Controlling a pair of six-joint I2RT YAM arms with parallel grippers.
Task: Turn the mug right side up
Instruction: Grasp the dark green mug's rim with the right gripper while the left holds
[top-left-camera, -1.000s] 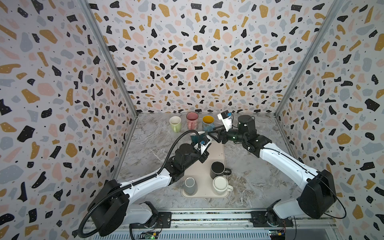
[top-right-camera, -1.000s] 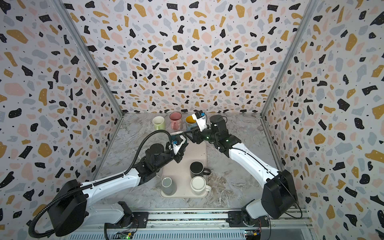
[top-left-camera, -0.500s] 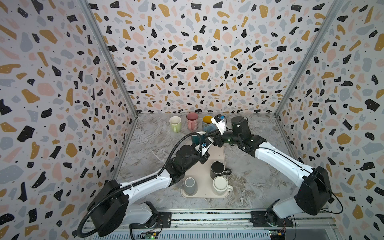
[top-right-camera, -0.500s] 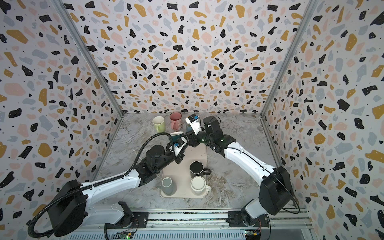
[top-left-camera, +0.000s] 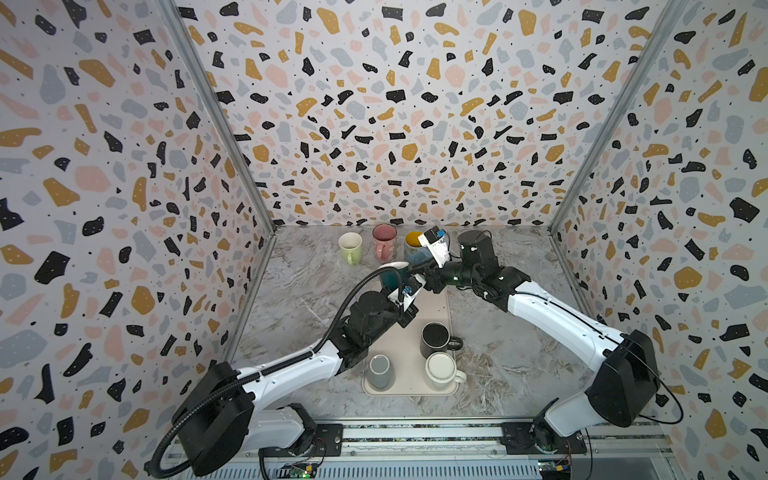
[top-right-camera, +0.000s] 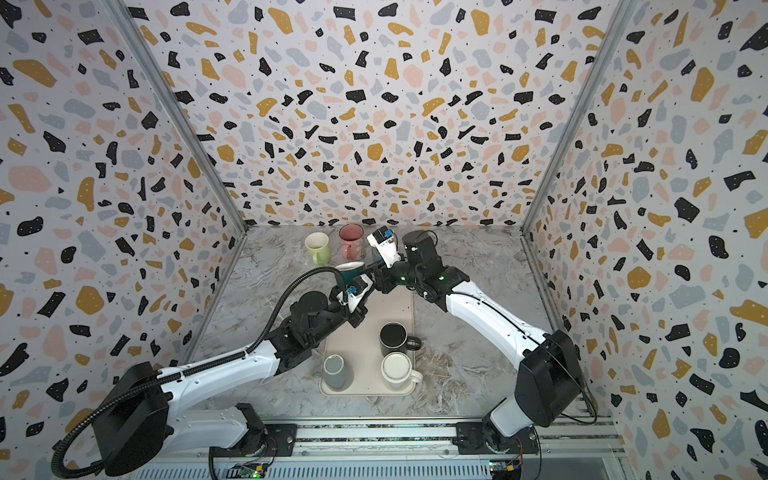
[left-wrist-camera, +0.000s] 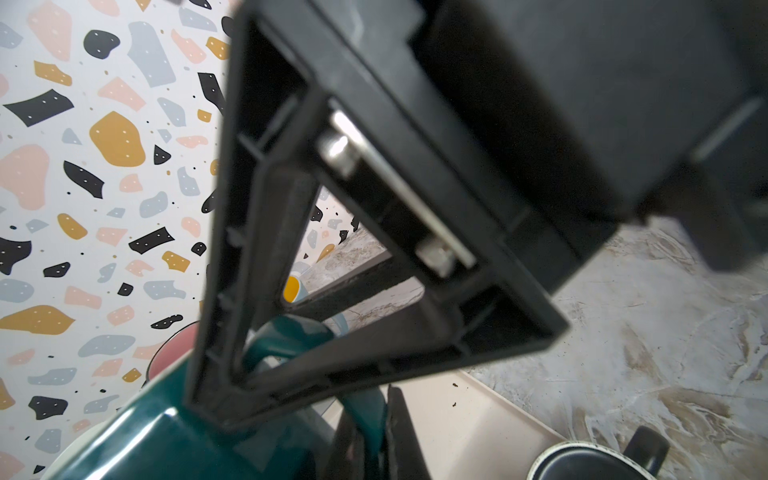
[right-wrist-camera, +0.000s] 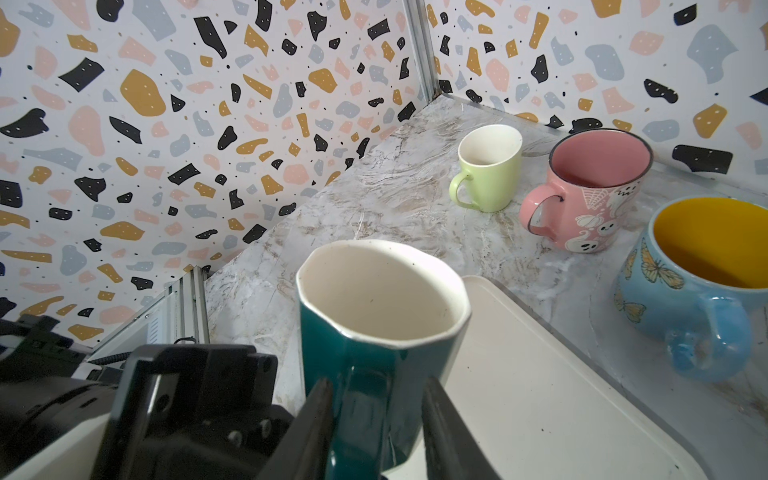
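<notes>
Jaws of the left gripper are pinched right together on the teal mug, at its handle side as far as we can make out. Those of the right gripper stand part open astride the same handle, and we see a strip of teal wall between it and each finger, so nothing is clamped there. We find the mug tilted, white mouth up and towards the back, at the far left corner of the beige tray in both top views; its base is hidden, so we cannot tell whether it rests or hangs. At the tray's near end stand a black mug, a white mug and a grey mug. Along the back of the marble table, off the tray, stand a green mug, a pink mug and a blue mug with a yellow inside.
</notes>
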